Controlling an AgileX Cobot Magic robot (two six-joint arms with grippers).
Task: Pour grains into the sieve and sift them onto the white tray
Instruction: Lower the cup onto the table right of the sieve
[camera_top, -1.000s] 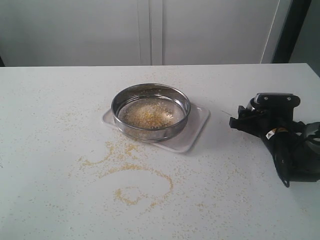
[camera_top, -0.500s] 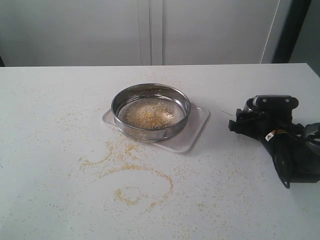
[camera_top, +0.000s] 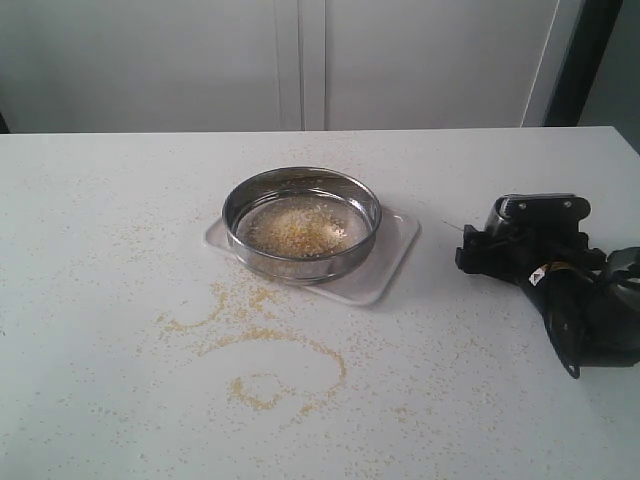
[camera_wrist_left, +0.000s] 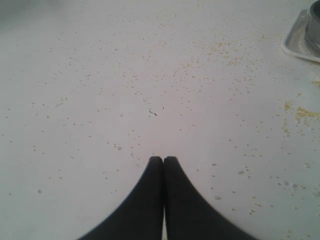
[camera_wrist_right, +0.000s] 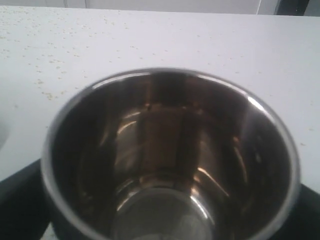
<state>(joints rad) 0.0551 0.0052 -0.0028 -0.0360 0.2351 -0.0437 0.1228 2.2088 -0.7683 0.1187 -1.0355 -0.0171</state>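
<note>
Left on tray (camera_top: 395, 258): sieve (camera_top: 300, 263) | left hand (camera_wrist_left: 163, 161) pinched | right hand (camera_top: 508, 238) astride cup (camera_wrist_right: 170, 160), grip unclear

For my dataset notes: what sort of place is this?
Probably a robotics lab or test room: a bare white table strewn with grains, plain white panels behind, and a robot arm near the sieve.

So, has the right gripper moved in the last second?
Yes, slightly. In the exterior view the right gripper has sunk a little lower; the tray has stayed put.
</note>
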